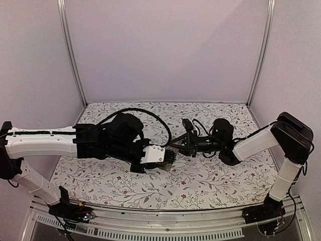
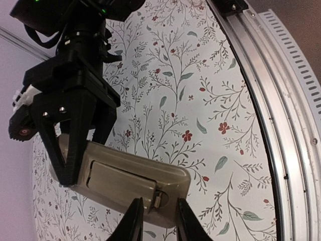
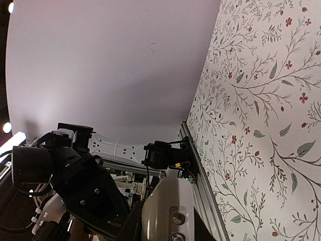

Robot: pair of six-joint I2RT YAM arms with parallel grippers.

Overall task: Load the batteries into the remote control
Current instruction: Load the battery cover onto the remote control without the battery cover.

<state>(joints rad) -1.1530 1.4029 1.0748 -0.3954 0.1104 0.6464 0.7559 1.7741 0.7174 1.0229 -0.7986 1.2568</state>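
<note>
Left hand (image 2: 158, 208) first: its fingers stand only narrowly apart, one on either side of the small latch (image 2: 158, 198) on the grey-beige back of the remote control (image 2: 125, 181), and whether they actually pinch it I cannot tell. The remote control is up in the air, tilted, above the flower-patterned counter (image 2: 200, 100). At its other end the right hand (image 2: 80, 150) is clamped tight on it, the two arms meeting mid-counter.
</note>
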